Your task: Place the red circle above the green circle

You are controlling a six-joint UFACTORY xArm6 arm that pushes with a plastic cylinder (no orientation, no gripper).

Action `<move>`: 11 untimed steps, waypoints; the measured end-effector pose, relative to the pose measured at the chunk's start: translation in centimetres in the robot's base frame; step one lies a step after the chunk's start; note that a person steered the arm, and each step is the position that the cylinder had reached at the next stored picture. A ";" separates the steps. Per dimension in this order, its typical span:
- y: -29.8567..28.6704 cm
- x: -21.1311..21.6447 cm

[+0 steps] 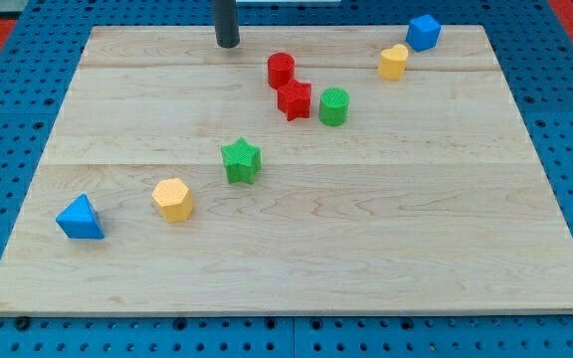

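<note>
Blue triangle [80, 219] nearest; rod's upper length beyond view's top.

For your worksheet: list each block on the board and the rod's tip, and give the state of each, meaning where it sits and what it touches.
my tip: top of board, touching nothing
red circle: upright, just above red star
red star: beside green circle
green circle: upright, right of red star
green star: alone, mid-board
yellow heart: close beside blue cube
blue cube: top right
yellow hexagon: lower left
blue triangle: lower left, alone
</note>
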State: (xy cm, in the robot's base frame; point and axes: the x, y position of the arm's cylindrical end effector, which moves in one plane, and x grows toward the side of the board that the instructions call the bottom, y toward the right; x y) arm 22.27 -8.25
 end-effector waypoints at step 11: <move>7.4 5.3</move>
